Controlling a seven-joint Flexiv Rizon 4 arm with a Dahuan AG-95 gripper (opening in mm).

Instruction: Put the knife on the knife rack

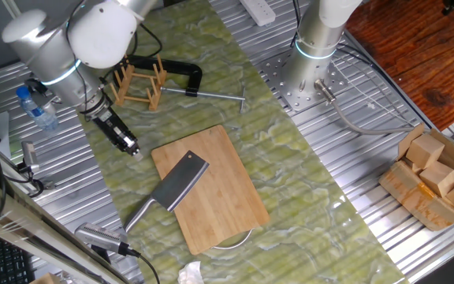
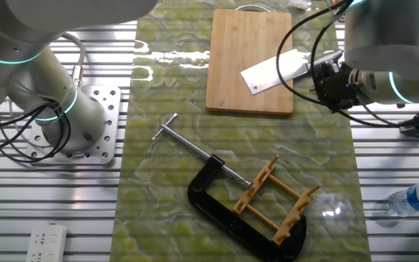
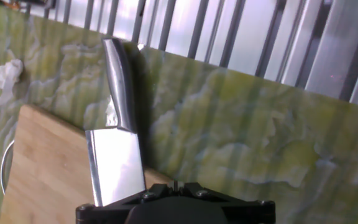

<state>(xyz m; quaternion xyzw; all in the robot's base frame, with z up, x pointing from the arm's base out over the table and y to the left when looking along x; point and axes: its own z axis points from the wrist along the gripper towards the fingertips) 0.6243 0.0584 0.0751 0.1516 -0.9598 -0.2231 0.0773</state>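
The knife [image 1: 178, 185] lies flat on the bamboo cutting board [image 1: 223, 185]. Its silver handle [image 1: 139, 215] sticks out past the board's left edge onto the green mat. In the other fixed view the blade [image 2: 275, 71] rests on the board's right side. My gripper [image 1: 132, 148] hovers left of the board, above the mat, a short way from the blade. The hand view shows the blade [image 3: 117, 165] and handle [image 3: 118, 81] just ahead of my gripper [image 3: 176, 185], whose jaws are shut together with nothing between them. The light-wood knife rack [image 1: 140, 85] stands at the back by a black C-clamp [image 1: 181, 71].
In the other fixed view the knife rack [image 2: 278, 204] sits inside the C-clamp's [image 2: 220, 207] bow. A water bottle [image 1: 38, 106] lies left of the mat. A second arm's base [image 1: 314, 47] stands at the back right. A box of wooden blocks [image 1: 436, 177] is at the far right.
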